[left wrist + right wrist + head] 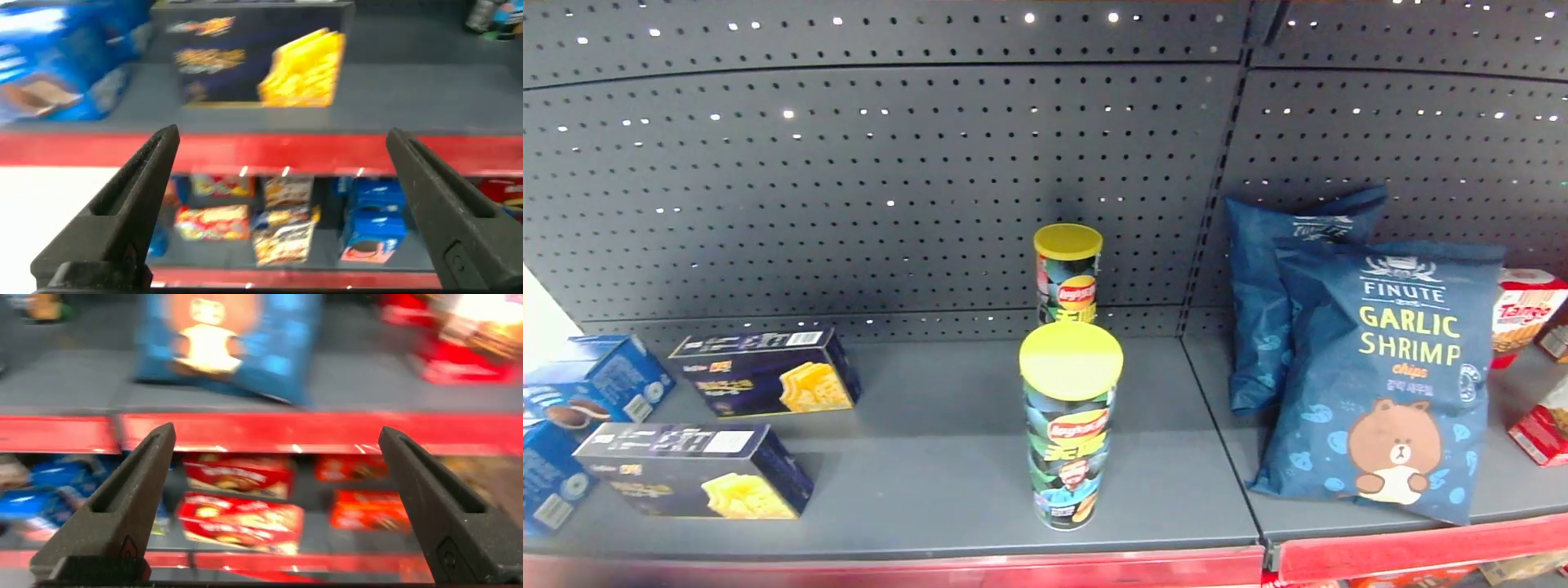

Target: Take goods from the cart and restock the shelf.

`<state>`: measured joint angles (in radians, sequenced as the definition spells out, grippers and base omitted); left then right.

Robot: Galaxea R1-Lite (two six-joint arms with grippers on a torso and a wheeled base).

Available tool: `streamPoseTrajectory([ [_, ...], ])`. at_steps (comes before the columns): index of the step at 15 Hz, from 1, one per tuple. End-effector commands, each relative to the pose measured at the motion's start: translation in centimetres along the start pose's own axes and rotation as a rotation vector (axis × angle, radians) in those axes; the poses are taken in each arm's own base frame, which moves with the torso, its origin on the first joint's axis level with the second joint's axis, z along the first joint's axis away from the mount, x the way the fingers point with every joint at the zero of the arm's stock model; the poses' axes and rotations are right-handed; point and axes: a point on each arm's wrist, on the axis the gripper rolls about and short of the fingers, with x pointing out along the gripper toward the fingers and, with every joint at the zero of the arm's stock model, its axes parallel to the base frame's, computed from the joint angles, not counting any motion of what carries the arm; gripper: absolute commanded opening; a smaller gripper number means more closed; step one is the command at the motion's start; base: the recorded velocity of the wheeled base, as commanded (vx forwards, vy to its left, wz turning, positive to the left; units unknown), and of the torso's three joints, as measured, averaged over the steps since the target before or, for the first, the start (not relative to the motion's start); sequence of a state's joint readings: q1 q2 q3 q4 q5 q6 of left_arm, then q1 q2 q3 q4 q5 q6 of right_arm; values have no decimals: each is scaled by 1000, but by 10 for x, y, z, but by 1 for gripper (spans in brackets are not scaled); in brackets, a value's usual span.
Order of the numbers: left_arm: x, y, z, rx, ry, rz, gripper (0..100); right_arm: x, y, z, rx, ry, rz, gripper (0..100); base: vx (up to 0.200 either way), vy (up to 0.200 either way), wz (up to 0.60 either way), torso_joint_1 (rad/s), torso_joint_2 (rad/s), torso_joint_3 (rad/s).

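Note:
Two yellow-lidded chip cans stand on the grey shelf [915, 457], one near the front [1068, 425] and one behind it [1067, 273]. Two dark boxes with yellow pictures [694, 472] [768, 371] lie at the left. Blue chip bags [1380, 376] lean at the right. My left gripper [282, 212] is open with nothing between its fingers, in front of the shelf's red edge [270, 151], facing a dark box [257, 57]. My right gripper [278, 506] is open too, holding nothing, facing the blue bag [229, 339].
Blue cookie boxes [592, 388] sit at the far left, red snack packs [1531, 314] at the far right. A lower shelf holds more packaged goods [270, 220] [241, 514]. A perforated back panel [890, 180] closes the shelf behind.

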<state>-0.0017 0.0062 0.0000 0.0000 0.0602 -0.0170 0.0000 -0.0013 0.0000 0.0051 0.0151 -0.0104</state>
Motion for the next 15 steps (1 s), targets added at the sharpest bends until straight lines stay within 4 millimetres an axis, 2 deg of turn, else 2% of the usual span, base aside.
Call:
streamPoseTrajectory([
  [1, 0, 0, 0, -1, 1, 1, 100, 0, 0, 0, 0, 1, 0, 100, 0, 0, 0, 0, 0, 0],
  [14, 0, 0, 0, 0, 2, 0, 100, 0, 0, 0, 0, -2, 0, 100, -15, 0, 0, 0, 1, 0],
  [15, 0, 0, 0, 0, 2, 0, 100, 0, 0, 0, 0, -1, 0, 100, 0, 0, 600, 2, 7, 7],
])
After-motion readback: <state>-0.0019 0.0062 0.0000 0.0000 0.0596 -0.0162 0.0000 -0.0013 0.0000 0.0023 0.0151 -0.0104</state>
